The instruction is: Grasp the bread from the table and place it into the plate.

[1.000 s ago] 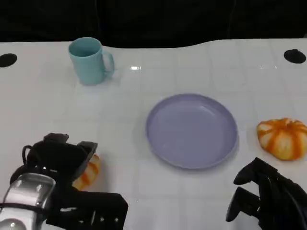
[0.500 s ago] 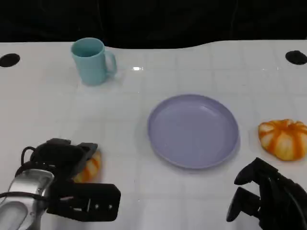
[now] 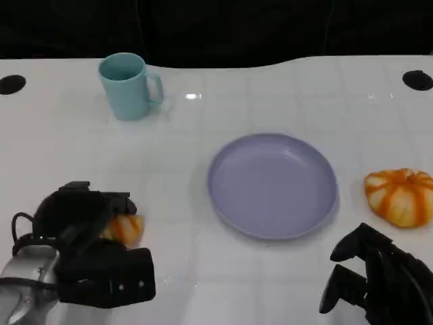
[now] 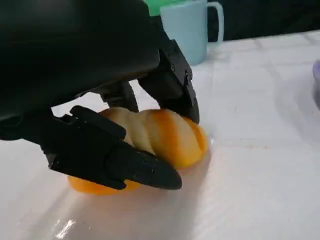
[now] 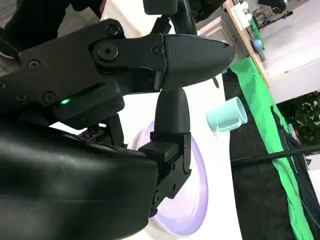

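Observation:
An orange-striped bread [image 3: 126,229] lies on the white table at the lower left. My left hand [image 3: 82,220] covers it from above and the left. In the left wrist view the bread [image 4: 165,135] rests on the table with black fingers [image 4: 125,167] pressed against its near side and others against its far side, so the hand grips it. The lilac plate [image 3: 270,184] stands to its right with nothing in it. My right hand [image 3: 375,281] rests at the lower right, fingers apart and holding nothing.
A second orange-striped bun [image 3: 400,196] lies to the right of the plate, just beyond my right hand. A light blue mug [image 3: 127,86] stands at the back left. Dark round holes [image 3: 417,80] mark the table's far corners.
My left forearm has dropped toward the lower left and the hand's fingers have closed in around the bread, which shows a little less. The right hand has not moved.

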